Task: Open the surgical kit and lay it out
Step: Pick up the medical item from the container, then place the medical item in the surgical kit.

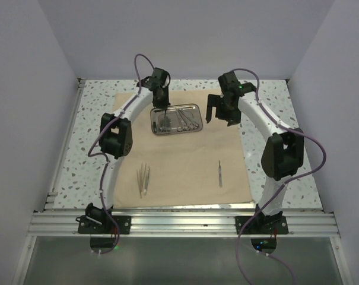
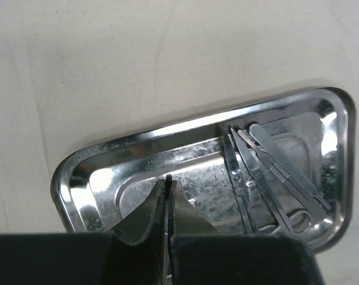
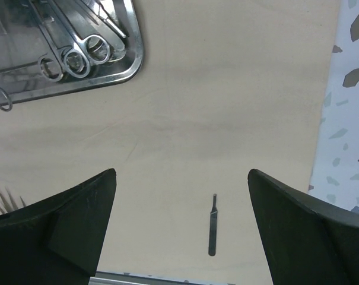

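Observation:
The beige cloth wrap (image 1: 185, 160) (image 2: 137, 59) (image 3: 226, 119) lies spread flat on the table. The steel tray (image 1: 177, 133) (image 2: 167, 127) (image 3: 108, 80) sits on its far half, with ring-handled forceps and other instruments (image 1: 186, 119) (image 2: 268, 172) (image 3: 75, 59) piled on the tray's right side. Tweezers (image 1: 143, 178) and a slim probe (image 1: 220, 173) (image 3: 212, 228) lie on the near cloth. My left gripper (image 1: 162, 108) (image 2: 168, 181) is down in the tray's left half, shut on a thin instrument whose tip shows between the pads. My right gripper (image 1: 218, 116) (image 3: 180, 172) hovers wide open right of the tray, holding nothing.
The speckled tabletop (image 1: 96, 119) (image 3: 345, 119) shows around the cloth. White walls enclose the left, back and right. An aluminium rail (image 1: 185, 222) with both arm bases runs along the near edge.

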Controlling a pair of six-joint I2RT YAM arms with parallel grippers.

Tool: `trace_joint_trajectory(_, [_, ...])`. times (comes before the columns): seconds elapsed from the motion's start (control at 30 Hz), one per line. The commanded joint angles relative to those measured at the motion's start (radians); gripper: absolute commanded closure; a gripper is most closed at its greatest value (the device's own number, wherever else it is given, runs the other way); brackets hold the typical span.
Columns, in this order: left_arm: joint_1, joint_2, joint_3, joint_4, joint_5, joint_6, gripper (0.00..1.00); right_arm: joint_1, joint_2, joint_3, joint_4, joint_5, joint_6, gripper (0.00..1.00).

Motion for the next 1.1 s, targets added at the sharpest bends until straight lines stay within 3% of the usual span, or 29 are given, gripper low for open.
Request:
trace_joint_trajectory(0.0, [0.007, -0.132, 0.043, -0.051, 0.03, -0.06, 1.0, -0.003, -0.118, -0.035, 0.057, -0.045, 0.012, 0.04])
trace_joint_trajectory(0.2, [0.007, -0.211, 0.069, -0.127, 0.059, -0.106, 1.0, -0.003, -0.205, -0.117, 0.091, -0.073, 0.024, 0.04])
trace_joint_trajectory(0.33, [-0.017, -0.325, 0.002, -0.176, 0.044, -0.131, 1.0, -0.003, -0.247, -0.17, 0.114, -0.077, 0.03, 0.03])
trace_joint_trajectory(0.5, [-0.15, -0.539, -0.36, -0.112, -0.036, -0.21, 1.0, -0.004, -0.267, -0.195, 0.14, -0.08, 0.041, 0.03])
trace_joint_trajectory(0.67, [-0.284, -0.758, -0.786, 0.044, -0.101, -0.37, 1.0, -0.003, -0.227, -0.103, 0.132, -0.077, 0.052, 0.03])
trace_joint_trajectory(0.77, [-0.35, -0.821, -0.946, 0.144, -0.138, -0.442, 1.0, -0.004, -0.198, -0.032, 0.12, -0.082, 0.058, 0.03])
trace_joint_trajectory(0.93, [-0.397, -0.753, -0.99, 0.147, -0.144, -0.497, 1.0, -0.003, -0.166, 0.002, 0.109, -0.082, 0.07, 0.03])
trace_joint_trajectory(1.0, [-0.402, -0.722, -0.974, 0.137, -0.127, -0.496, 0.91, -0.003, -0.173, -0.021, 0.118, -0.079, 0.072, 0.03])
trace_joint_trajectory(1.03, [-0.402, -0.7, -0.962, 0.127, -0.118, -0.491, 0.81, -0.003, -0.178, -0.049, 0.12, -0.077, 0.073, 0.03])
trace_joint_trajectory(1.07, [-0.402, -0.694, -0.933, 0.111, -0.121, -0.479, 0.64, -0.003, -0.181, -0.064, 0.123, -0.074, 0.073, 0.03])
